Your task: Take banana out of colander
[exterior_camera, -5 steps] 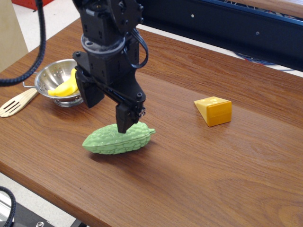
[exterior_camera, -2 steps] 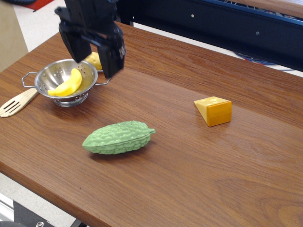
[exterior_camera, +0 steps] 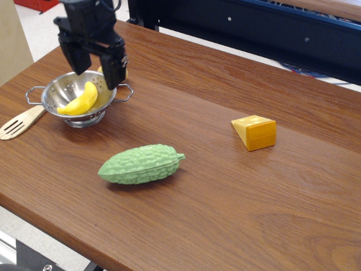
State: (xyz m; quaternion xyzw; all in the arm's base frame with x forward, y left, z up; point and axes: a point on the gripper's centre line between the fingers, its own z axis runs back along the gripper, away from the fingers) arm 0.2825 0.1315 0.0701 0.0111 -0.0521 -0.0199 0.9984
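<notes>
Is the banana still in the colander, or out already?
In. The banana lies inside the colander, leaning on its wall; the open gripper hangs above, holding nothing.

Just one cam here, mounted up high off the near edge of the table [exterior_camera: 237,226], angled down and across it. The gripper [exterior_camera: 93,63] sits far upper left, well away from the lens, with most of the tabletop stretching out to its right and nearer the lens.

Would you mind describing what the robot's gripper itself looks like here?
The gripper is entirely black, a blocky boxy body with two flat, slab-like fingers pointing down. Its surface looks matte plastic, with no visible markings. A bit of dark cable can be made out at the top.
</notes>
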